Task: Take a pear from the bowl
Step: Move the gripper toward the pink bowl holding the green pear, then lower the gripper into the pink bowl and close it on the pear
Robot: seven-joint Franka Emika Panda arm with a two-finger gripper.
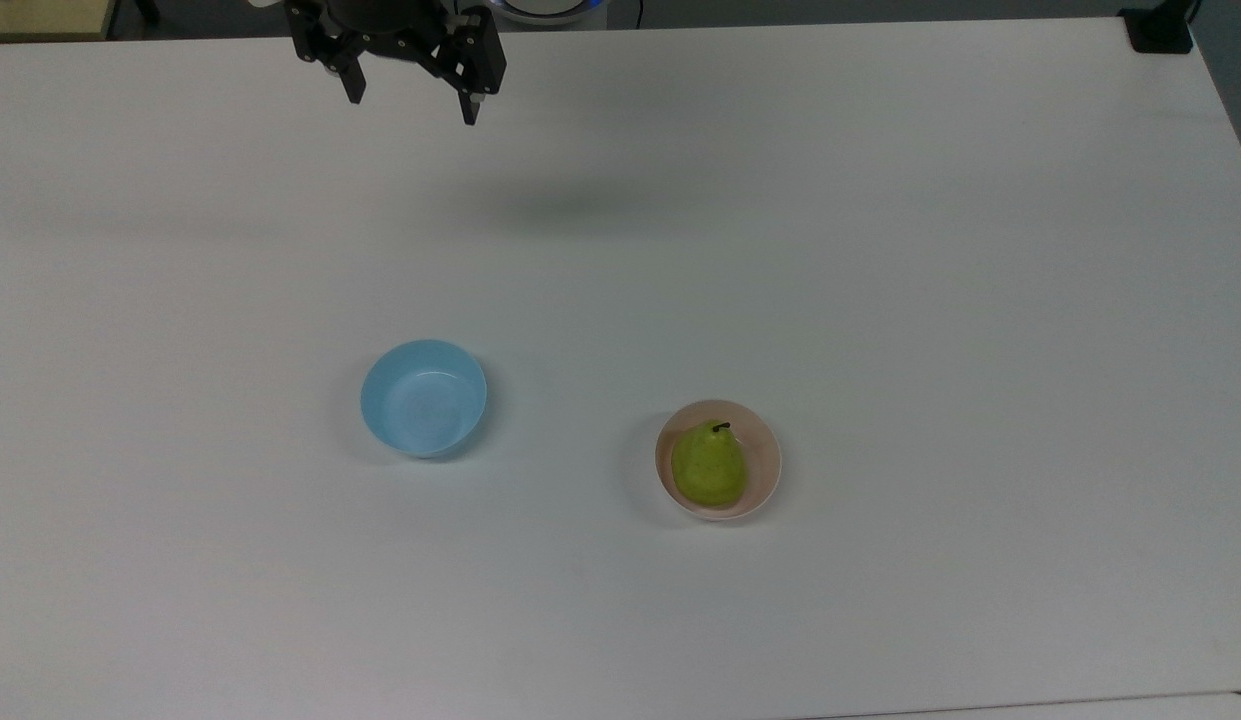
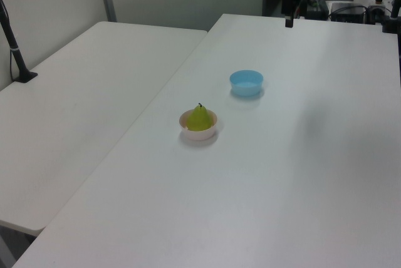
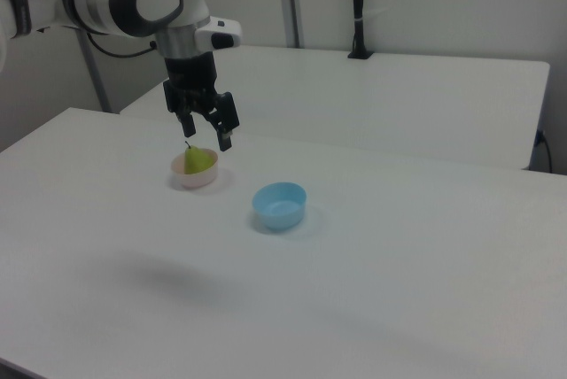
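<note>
A yellow-green pear [image 1: 710, 465] with a dark stem stands upright in the small pale pink bowl [image 1: 771, 452], right of centre on the white table in the top view. The left view has the pear [image 2: 200, 118] and bowl [image 2: 199, 134] mid-table. My black gripper [image 1: 413, 108] hangs open and empty over the far edge of the table at the top view's upper left, well away from the bowl. In the right view the gripper [image 3: 206, 139] hovers high, in front of the pear [image 3: 198, 159] and bowl [image 3: 195, 180].
An empty light blue bowl [image 1: 423, 398] sits to the pink bowl's left in the top view; the right view has the blue bowl [image 3: 280, 205] too. A second white table [image 2: 75, 111] adjoins on the left view's left, with a black post [image 2: 15, 49] on it.
</note>
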